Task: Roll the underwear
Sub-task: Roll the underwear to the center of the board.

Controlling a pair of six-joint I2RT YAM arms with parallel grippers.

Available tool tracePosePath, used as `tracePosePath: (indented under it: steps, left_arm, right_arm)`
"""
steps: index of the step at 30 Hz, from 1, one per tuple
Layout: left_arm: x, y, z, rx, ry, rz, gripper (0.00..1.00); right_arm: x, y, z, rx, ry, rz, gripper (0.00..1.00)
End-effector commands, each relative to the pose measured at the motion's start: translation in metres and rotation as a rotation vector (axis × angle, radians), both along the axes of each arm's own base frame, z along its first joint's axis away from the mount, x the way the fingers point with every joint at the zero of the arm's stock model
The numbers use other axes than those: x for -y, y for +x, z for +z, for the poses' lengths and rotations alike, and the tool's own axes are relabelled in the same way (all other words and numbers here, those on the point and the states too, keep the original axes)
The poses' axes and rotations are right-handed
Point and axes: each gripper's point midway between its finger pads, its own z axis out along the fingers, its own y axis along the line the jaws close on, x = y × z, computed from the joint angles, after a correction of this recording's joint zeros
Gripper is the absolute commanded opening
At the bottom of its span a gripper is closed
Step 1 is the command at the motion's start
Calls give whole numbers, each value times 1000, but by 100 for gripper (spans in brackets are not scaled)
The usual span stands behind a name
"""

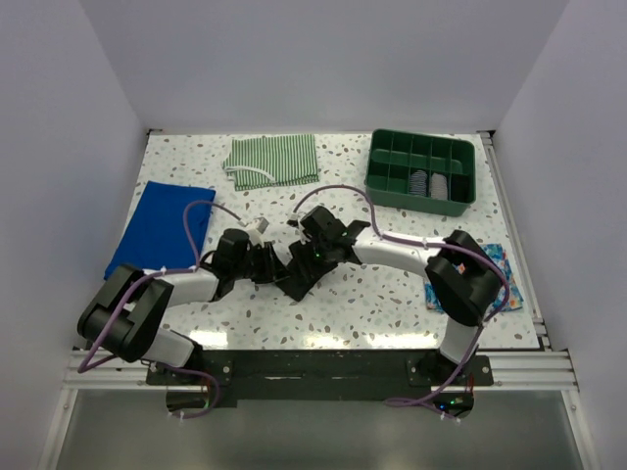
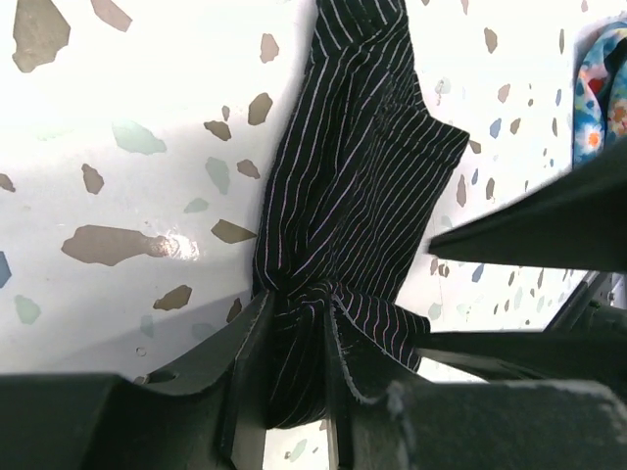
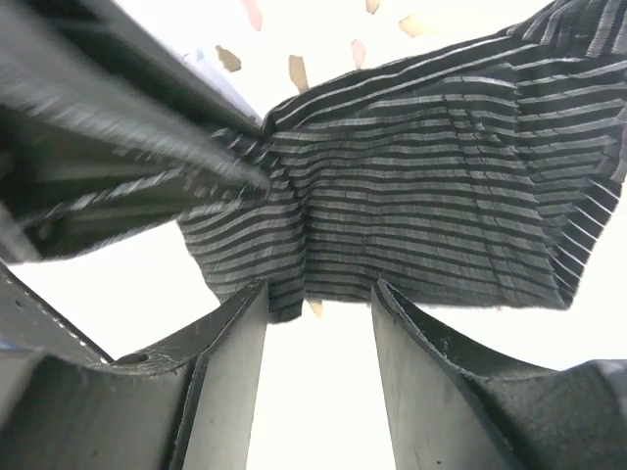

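The underwear (image 1: 298,278) is a black cloth with thin pale stripes, lying crumpled at the table's middle between both arms. In the left wrist view it (image 2: 362,176) stretches away from my left gripper (image 2: 299,323), whose jaws are shut on a bunched end of it. The left gripper (image 1: 270,258) sits just left of the cloth in the top view. My right gripper (image 3: 318,294) stands open, its tips at the edge of the underwear (image 3: 441,186), with nothing between them. From above, the right gripper (image 1: 313,247) is over the cloth's far end.
A green-and-white striped cloth (image 1: 272,160) lies at the back. A blue cloth (image 1: 162,227) lies at the left. A green divided tray (image 1: 421,186) with rolled items stands at the back right. A floral cloth (image 1: 505,279) lies by the right arm.
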Motion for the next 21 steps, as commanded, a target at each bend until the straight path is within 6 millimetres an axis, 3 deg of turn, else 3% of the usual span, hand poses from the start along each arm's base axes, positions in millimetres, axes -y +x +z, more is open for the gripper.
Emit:
tracePosePath:
  steps: [1, 9, 21]
  left_arm:
    - [-16, -14, -27, -116, 121, 39, 6]
    - [-15, -12, -22, -148, 132, 52, 6]
    - [-13, -15, -24, -182, 136, 31, 6]
  right_arm:
    - [-8, 3, 33, 225, 10, 54, 51]
    - [-25, -20, 40, 364, 26, 126, 52]
    - [-42, -22, 33, 445, -2, 220, 54]
